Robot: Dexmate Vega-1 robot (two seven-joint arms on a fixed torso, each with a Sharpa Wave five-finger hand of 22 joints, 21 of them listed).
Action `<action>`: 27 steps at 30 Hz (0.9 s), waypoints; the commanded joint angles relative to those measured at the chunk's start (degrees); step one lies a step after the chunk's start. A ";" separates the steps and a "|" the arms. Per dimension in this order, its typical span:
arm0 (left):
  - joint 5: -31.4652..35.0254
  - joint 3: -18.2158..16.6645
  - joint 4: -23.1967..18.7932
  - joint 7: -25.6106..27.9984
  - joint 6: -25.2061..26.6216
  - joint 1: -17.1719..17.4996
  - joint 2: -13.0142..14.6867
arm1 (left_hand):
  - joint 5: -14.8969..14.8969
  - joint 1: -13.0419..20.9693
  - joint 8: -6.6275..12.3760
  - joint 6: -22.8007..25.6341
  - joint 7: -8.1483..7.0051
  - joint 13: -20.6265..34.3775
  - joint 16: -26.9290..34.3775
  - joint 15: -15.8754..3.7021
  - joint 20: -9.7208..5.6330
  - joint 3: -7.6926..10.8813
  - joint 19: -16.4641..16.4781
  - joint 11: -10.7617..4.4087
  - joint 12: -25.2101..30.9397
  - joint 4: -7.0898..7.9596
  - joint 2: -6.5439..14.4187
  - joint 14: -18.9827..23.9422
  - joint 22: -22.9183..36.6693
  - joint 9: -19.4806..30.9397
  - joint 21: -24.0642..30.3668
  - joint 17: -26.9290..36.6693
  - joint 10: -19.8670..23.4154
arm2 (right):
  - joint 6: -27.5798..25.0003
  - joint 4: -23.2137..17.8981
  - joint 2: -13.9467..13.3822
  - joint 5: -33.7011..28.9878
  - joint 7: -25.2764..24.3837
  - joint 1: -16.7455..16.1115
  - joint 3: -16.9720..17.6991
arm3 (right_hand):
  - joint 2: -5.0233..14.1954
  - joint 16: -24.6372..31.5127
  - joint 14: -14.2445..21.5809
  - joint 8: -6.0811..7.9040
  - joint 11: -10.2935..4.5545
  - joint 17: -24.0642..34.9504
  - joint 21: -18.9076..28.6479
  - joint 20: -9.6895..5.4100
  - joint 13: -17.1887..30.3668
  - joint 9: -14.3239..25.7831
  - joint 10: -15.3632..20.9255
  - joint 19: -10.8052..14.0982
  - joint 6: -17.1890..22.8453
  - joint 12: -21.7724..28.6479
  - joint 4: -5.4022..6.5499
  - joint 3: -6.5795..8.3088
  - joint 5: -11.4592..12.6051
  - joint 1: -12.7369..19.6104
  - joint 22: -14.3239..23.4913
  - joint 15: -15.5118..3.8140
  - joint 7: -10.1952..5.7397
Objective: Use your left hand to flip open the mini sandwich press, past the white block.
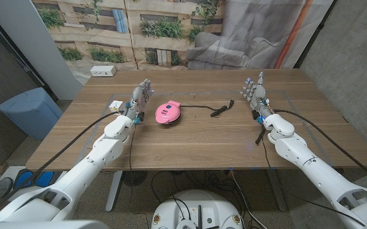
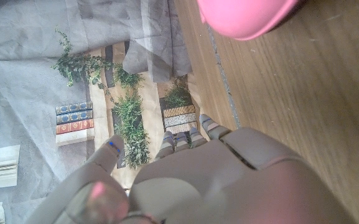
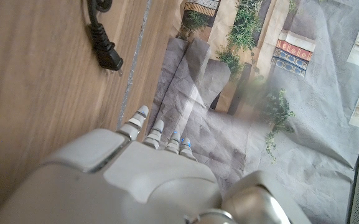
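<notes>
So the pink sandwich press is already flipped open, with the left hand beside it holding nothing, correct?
Not quite: the head view shows the pink sandwich press closed, lid down. The rest holds: the left hand stands beside it holding nothing.

Press: pink mini sandwich press [image 1: 168,112], lid closed, just right of the left hand [image 1: 140,100].
Block: white block [image 1: 115,105] left of that hand.
Right hand [image 1: 256,93]: raised, fingers apart, well apart from the press.

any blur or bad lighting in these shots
Head view: even, soft light, sharp; press and cord read clearly. Left wrist view: left hand close and soft, press cropped. Right wrist view: right hand blurred, plug crisp.
</notes>
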 commanded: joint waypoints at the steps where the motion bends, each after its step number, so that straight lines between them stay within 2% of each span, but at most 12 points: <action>1: 1.80 0.79 -1.49 1.53 0.86 0.45 0.67 | 0.07 0.39 0.34 -0.19 0.00 0.17 0.20 -0.03 -0.65 0.58 0.26 -0.06 0.26 -0.28 6.03 -0.35 0.16 0.14 0.22 0.21 -0.21 | -0.01 -0.01 -0.01 0.01 0.01 0.00 0.01 | 5.13 0.17 -0.48 0.23 0.04 0.17 0.23 0.33 0.29 0.24 -0.45 -0.10 -0.51 0.32 0.10 -0.39 0.42 0.20 0.18 -1.04 0.17; 7: 2.89 0.83 -4.26 2.73 1.57 1.36 1.89 | -0.06 0.62 0.29 -0.08 -0.07 0.17 0.11 -0.09 -0.70 0.72 0.36 -0.20 0.18 -0.72 5.84 -0.20 0.16 0.13 0.10 0.19 -0.10 | -0.01 0.00 -0.01 0.01 0.01 0.00 0.01 | 5.12 0.14 -0.55 0.22 0.00 0.17 0.24 0.29 0.29 0.24 -0.49 -0.10 -0.53 0.31 0.10 -0.39 0.42 0.20 0.18 -1.11 0.14; 17: 5.22 0.39 -9.51 4.26 3.74 3.28 5.96 | -0.37 1.15 0.18 0.07 -0.29 0.17 -0.09 -0.20 -0.86 0.97 0.52 -0.38 -0.03 -1.75 5.52 -0.04 0.14 0.14 -0.19 0.16 0.06 | 0.01 0.04 0.01 0.01 0.03 0.03 0.01 | 5.11 0.15 -0.52 0.22 0.06 0.17 0.23 0.32 0.29 0.24 -0.45 -0.12 -0.55 0.32 0.09 -0.40 0.41 0.20 0.18 -1.17 0.16; 27: 8.02 0.37 -11.30 3.46 4.92 3.52 9.93 | -0.61 1.61 0.15 0.29 -0.53 0.17 -0.22 -0.27 -0.90 1.16 0.62 -0.55 -0.17 -2.67 5.32 0.02 0.13 0.15 -0.43 0.15 0.20 | 0.01 0.04 0.01 0.00 0.02 0.03 0.01 | 5.12 0.18 -0.45 0.27 0.02 0.17 0.24 0.26 0.29 0.24 -0.47 -0.08 -0.43 0.31 0.10 -0.40 0.41 0.20 0.18 -1.05 0.15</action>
